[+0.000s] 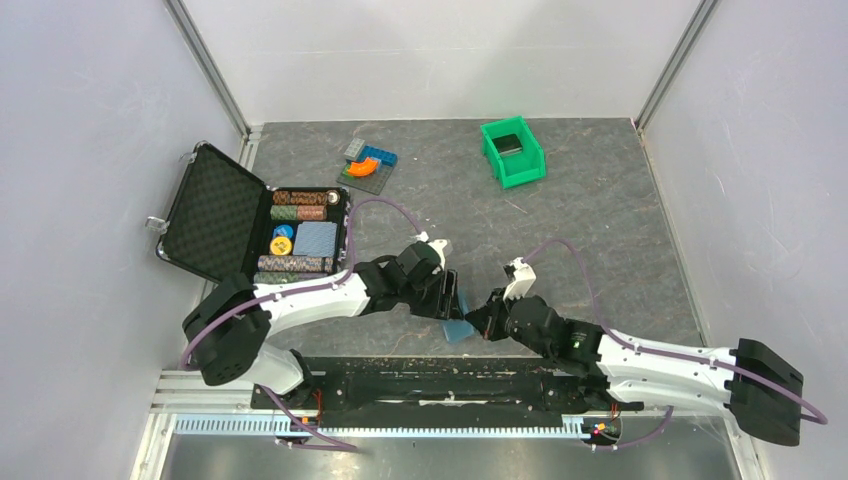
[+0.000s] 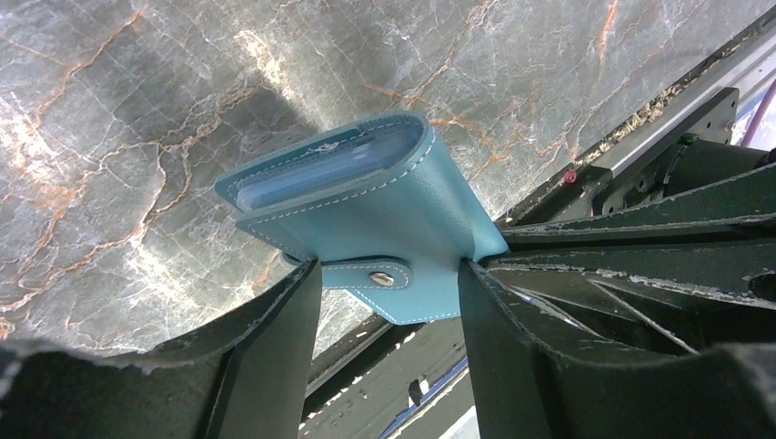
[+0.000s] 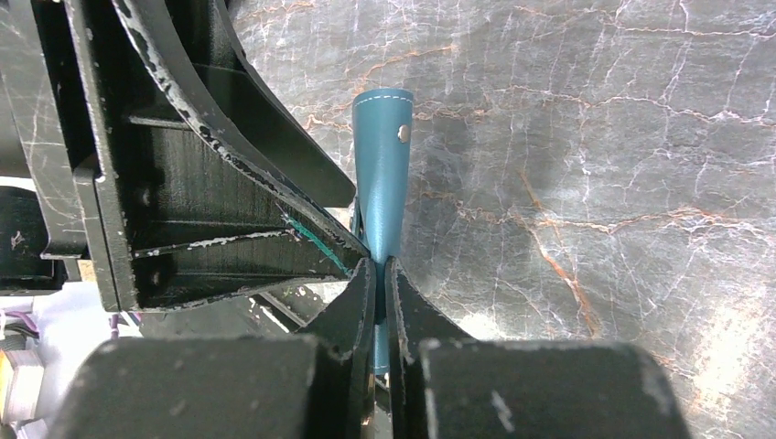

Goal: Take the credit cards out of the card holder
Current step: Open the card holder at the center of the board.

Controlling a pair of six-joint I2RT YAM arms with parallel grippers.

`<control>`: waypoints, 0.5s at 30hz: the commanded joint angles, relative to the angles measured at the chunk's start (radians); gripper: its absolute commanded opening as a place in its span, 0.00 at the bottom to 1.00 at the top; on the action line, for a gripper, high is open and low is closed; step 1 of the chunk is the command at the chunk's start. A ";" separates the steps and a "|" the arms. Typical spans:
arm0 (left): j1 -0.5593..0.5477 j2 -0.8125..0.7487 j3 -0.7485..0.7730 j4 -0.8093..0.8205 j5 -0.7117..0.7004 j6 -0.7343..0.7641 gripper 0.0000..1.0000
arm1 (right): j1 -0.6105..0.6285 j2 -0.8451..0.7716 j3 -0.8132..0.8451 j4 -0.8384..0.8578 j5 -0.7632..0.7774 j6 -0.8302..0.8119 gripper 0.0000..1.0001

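From above, a grey marbled table (image 1: 600, 220) stands between white walls (image 1: 450, 50). The wallet (image 1: 458, 325) is near the front edge, where the left claw (image 1: 448, 295) and right claw (image 1: 478, 322) meet.

Left wrist: the left claw (image 2: 389, 270) is part open at the folded wallet (image 2: 366, 201), over veined stone.

Right wrist: the right claw (image 3: 377, 270) pinches the wallet's (image 3: 382, 165) edge.

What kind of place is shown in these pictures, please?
Probably a robot test cell in a lab: plain white walls enclose a marble-patterned table, and two arms are bolted to a metal rail.
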 commanded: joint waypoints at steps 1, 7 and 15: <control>-0.007 -0.033 -0.021 -0.024 -0.027 0.015 0.62 | 0.030 0.005 0.080 0.035 0.074 0.002 0.00; -0.007 -0.024 -0.031 -0.040 -0.038 0.015 0.61 | 0.042 0.000 0.082 0.014 0.115 0.006 0.00; -0.006 -0.001 -0.009 -0.060 -0.066 0.045 0.53 | 0.048 0.004 0.084 0.018 0.108 -0.012 0.00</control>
